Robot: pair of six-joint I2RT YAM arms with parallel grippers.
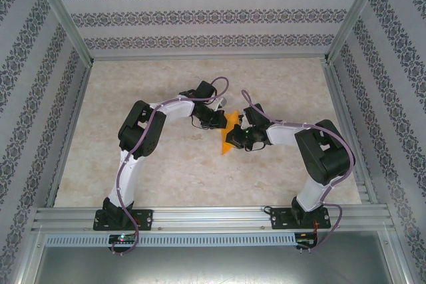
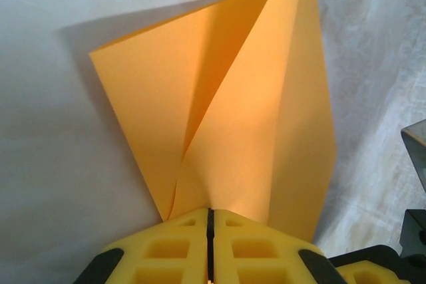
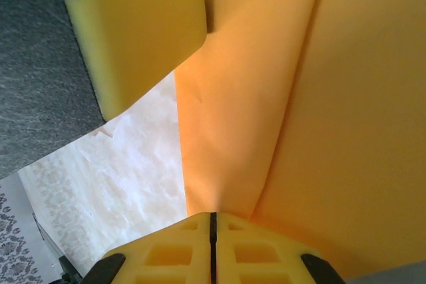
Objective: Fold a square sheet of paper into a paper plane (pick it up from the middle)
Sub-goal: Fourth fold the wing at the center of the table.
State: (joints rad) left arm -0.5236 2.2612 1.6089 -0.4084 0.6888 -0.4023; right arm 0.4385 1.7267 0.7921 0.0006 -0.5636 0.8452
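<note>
1. The thin orange-yellow sheet of paper (image 1: 231,135) is no longer flat. It is partly folded into a narrow, pointed form, plain and unmarked.
2. In the left wrist view, the paper (image 2: 266,131) shows two large panels that meet along a sharp crease. The crease runs from the pinched lower end up toward a peak at the top. A third, shadowed flap spreads to the left behind them.
3. In the right wrist view, the paper (image 3: 319,98) shows a long soft fold running top to bottom, with smooth surfaces on either side.
4. The pale marbled tabletop (image 1: 166,157) lies under the paper, which sits about over its middle. The paper casts a shadow on the tabletop in the left wrist view.
5. The left gripper (image 2: 210,212) is at the paper's left, far side in the top view. Its yellow jaws are pressed together with only a thin dark seam between them. The paper's lower end comes out from between the tips, so it is clamped there.
6. The right gripper (image 3: 213,216) is at the paper's right, near side in the top view. Its jaws are likewise closed to a hairline seam and pinch the paper's fold at their tips.
7. In the right wrist view, one yellow finger (image 3: 133,31) of the left gripper lies against the paper's upper left part.
</note>
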